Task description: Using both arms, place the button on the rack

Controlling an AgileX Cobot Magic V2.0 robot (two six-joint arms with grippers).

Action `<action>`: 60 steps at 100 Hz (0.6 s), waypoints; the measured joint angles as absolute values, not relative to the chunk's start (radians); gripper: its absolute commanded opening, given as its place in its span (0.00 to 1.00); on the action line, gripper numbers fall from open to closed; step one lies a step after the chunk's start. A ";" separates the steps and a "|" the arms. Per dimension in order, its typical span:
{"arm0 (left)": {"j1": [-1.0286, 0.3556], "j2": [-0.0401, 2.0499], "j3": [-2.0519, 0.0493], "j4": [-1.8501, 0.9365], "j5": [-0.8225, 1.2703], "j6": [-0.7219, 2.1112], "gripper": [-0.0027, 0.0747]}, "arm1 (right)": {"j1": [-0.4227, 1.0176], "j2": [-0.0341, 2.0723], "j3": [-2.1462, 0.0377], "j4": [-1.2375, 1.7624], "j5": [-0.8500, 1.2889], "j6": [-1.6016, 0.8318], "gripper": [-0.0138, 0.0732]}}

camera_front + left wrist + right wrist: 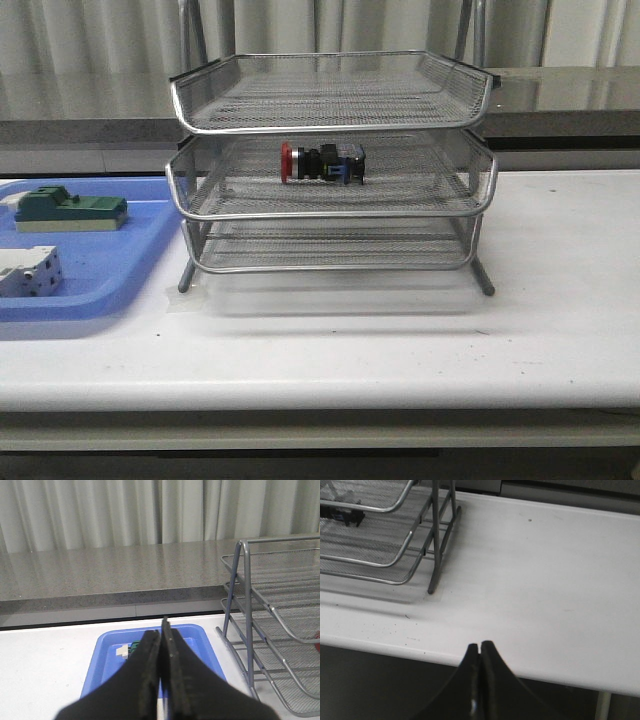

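Note:
The button (322, 163), with its red head to the left and blue rear block to the right, lies on its side on the middle tier of the silver wire-mesh rack (330, 215). Part of it shows in the right wrist view as a dark body (342, 515) behind the mesh. Neither arm shows in the front view. My left gripper (163, 630) is shut with nothing in it, above the blue tray and left of the rack (270, 630). Over the table's front edge, right of the rack (395, 545), my right gripper (480, 646) is shut and holds nothing.
A flat blue tray (120, 285) lies left of the rack, holding a green block (70, 210) and a white terminal block (28, 272). A grey counter and curtains run behind the white table (560, 300).

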State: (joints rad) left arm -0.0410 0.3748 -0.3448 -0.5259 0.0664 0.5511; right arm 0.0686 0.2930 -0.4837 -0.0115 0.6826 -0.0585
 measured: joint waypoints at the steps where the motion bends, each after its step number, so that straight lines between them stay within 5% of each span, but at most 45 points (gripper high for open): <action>1: -0.041 0.375 -0.345 -0.526 0.066 0.551 0.01 | 0.069 0.288 -0.484 -0.013 0.683 -0.059 0.09; 60: -0.041 0.375 -0.345 -0.526 0.066 0.551 0.01 | 0.069 0.274 -0.484 -0.007 0.683 -0.059 0.09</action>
